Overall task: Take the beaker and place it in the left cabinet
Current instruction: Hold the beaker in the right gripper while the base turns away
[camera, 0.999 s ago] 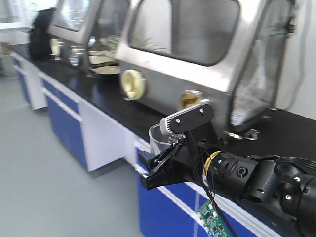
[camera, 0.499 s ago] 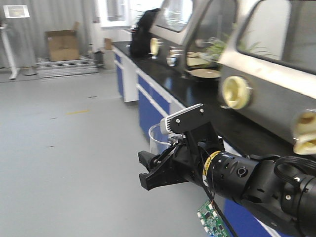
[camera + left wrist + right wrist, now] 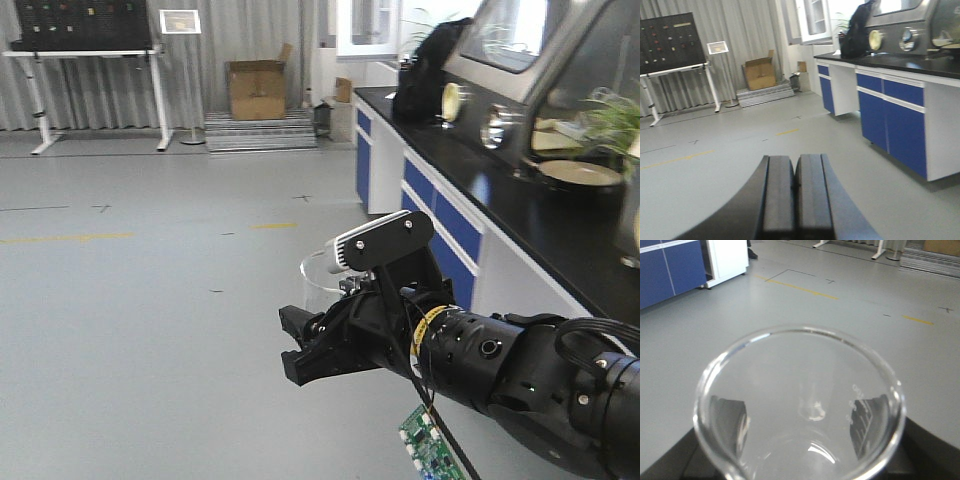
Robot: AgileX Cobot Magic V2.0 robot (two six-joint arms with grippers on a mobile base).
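Observation:
The beaker (image 3: 800,390) is clear glass with faint white graduation marks and fills the right wrist view. My right gripper (image 3: 800,440) is shut on it, its dark fingers (image 3: 872,420) showing through the glass on both sides. In the front view the beaker (image 3: 318,278) rises above the black right gripper (image 3: 305,345), which is held out over the grey floor. In the left wrist view, my left gripper (image 3: 795,165) is shut with its pads together and nothing between them. The left cabinet is out of view.
A black-topped lab bench (image 3: 500,200) with blue doors runs along the right, carrying a steel glove box (image 3: 520,40) and a black bag (image 3: 425,70). At the far wall stand a cardboard box (image 3: 257,88) and a dark board on a stand (image 3: 85,25).
The front view has swung left, from the bench and glove box to the grey floor and far wall. The right gripper keeps its place in frame, still holding the beaker.

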